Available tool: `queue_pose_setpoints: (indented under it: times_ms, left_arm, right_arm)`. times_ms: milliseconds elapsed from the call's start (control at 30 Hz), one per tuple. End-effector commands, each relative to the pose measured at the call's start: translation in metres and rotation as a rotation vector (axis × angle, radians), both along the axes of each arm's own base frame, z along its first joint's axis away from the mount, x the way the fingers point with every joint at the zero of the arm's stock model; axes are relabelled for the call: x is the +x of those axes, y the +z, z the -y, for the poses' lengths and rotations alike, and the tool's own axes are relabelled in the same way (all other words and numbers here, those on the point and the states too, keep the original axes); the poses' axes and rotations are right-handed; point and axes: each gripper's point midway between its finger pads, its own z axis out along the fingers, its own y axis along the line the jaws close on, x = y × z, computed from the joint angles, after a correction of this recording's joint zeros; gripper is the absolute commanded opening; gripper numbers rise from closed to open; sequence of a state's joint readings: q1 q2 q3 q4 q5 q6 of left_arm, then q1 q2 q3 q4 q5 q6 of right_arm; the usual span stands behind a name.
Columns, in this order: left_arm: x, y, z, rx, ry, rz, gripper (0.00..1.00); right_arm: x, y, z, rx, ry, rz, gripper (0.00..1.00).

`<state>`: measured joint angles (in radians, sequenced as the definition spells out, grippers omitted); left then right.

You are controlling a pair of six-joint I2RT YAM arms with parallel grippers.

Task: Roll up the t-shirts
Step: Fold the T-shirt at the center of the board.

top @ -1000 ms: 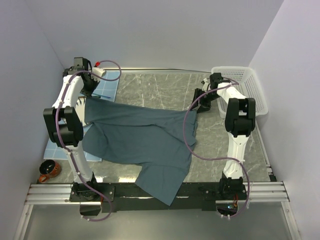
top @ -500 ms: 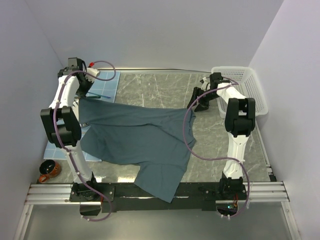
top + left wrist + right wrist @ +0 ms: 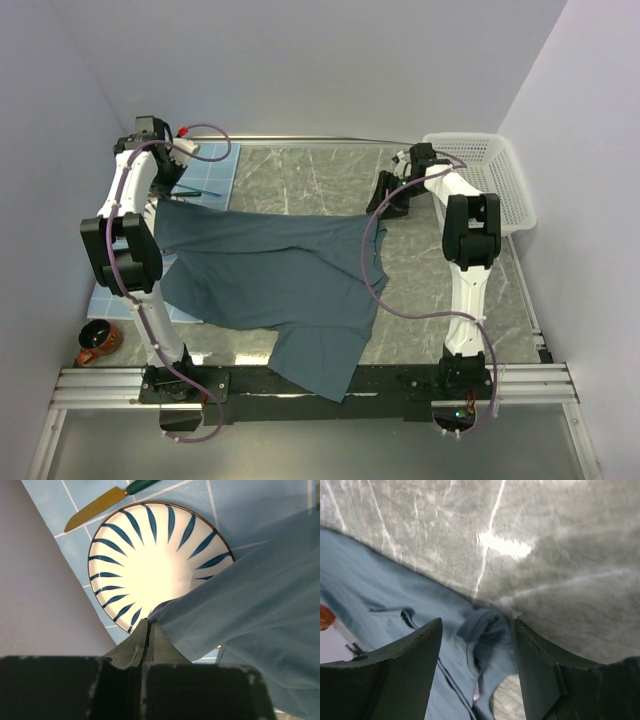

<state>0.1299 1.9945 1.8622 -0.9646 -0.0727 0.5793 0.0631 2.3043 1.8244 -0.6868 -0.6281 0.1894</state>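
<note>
Left wrist view is showing the left gripper (image 3: 148,626) with its jaws pressed together, pinching a raised corner of the dark slate-blue t-shirt (image 3: 260,610). Under that lifted corner a white plate (image 3: 150,560) with dark blue rays is lying, partly covered by the cloth. Past the plate, away from the t-shirt, a knife (image 3: 97,506) with a gold blade and green handle is resting on the light blue checked placemat (image 3: 260,505).

Right wrist view is showing the right gripper (image 3: 477,630) with its jaws standing wide apart at the t-shirt's opposite far corner. A small bunched fold of cloth is sitting in the gap, and I cannot tell whether either finger is touching it. Beyond the fold the grey marbled table (image 3: 555,535) is showing.

Seen from the top external camera, the t-shirt is spreading across the middle of the table, its far edge running from one gripper towards the other and its near part hanging over the front rail. A white basket (image 3: 490,165) is standing well to the right of the t-shirt, and a brown mug (image 3: 97,342) is sitting off its near-left side.

The left arm (image 3: 125,250) is reaching far forward, wrist bent down at the t-shirt's far-left corner. The right arm (image 3: 468,235) is stretching forward likewise, wrist turned inward. Purple cables (image 3: 385,300) are looping along both arms.
</note>
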Motion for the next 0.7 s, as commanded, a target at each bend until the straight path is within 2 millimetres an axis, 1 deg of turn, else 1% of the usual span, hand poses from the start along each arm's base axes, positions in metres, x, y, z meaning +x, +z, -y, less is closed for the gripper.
queue_pose_setpoints:
  times_ms: [0, 67, 167, 267, 567, 633, 667]
  left_arm:
    - [0.006, 0.007, 0.009, -0.026, -0.005, 0.023, 0.01]
    - [0.008, 0.007, 0.008, -0.022, -0.006, 0.024, 0.01]
    - [0.008, 0.006, 0.008, -0.016, -0.012, 0.027, 0.01]
    - [0.007, 0.004, 0.008, -0.014, -0.012, 0.024, 0.01]
    - [0.004, 0.001, 0.008, -0.019, -0.010, 0.020, 0.01]
    - [0.004, 0.002, 0.008, -0.016, -0.012, 0.026, 0.01]
    - [0.003, 0.002, 0.007, -0.014, -0.011, 0.026, 0.01]
  right_arm:
    - [0.015, -0.003, -0.005, -0.081, 0.004, 0.051, 0.65]
    - [0.007, -0.013, -0.001, -0.112, -0.004, 0.018, 0.65]
    - [0.001, -0.019, 0.000, -0.114, -0.008, -0.003, 0.65]
    - [0.001, -0.018, -0.002, -0.135, -0.016, 0.002, 0.63]
    - [0.001, -0.021, -0.003, -0.218, -0.062, -0.012, 0.52]
    - [0.001, -0.024, -0.001, -0.248, -0.071, -0.015, 0.47]
    - [0.001, -0.024, -0.004, -0.256, -0.069, -0.011, 0.45]
